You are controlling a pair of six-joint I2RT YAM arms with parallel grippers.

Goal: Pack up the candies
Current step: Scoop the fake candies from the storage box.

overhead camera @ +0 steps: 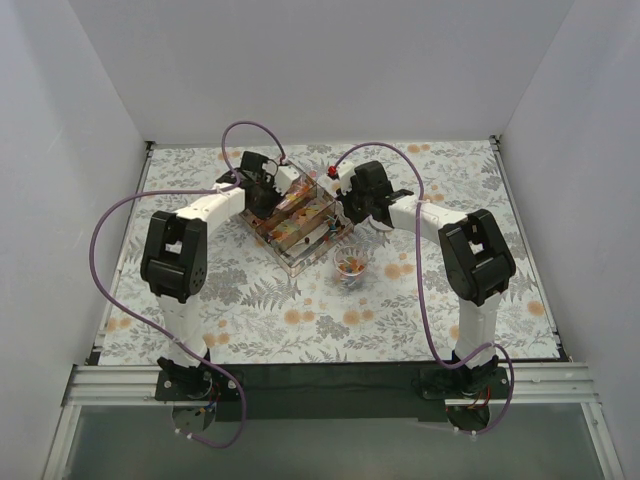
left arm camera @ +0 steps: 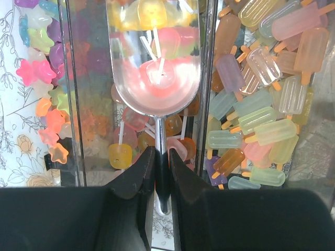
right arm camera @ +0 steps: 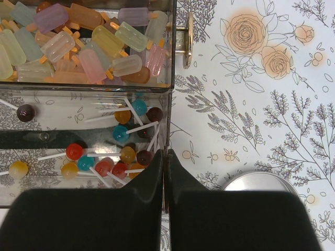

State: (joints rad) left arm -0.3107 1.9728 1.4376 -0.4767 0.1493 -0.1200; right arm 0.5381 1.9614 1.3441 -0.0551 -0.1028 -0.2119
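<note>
scoop (left arm camera: 131,99) loaded with candies (left arm camera: 159,76), left end effector (left arm camera: 161,155) gripping its handle — right end effector (right arm camera: 166,155) closed by box (right arm camera: 171,52); cup (overhead camera: 338,258) only partly filled.

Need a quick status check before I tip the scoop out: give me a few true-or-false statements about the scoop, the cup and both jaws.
1. The left jaws are shut on the handle of the scoop. True.
2. The scoop is empty. False: pink lollipops lie in its bowl.
3. The popsicle-shaped candies sit right of the scoop in the left wrist view. True.
4. The cup is empty. False: it holds mixed-colour candies.
5. The right jaws stand wide open. False: they are shut.
</note>
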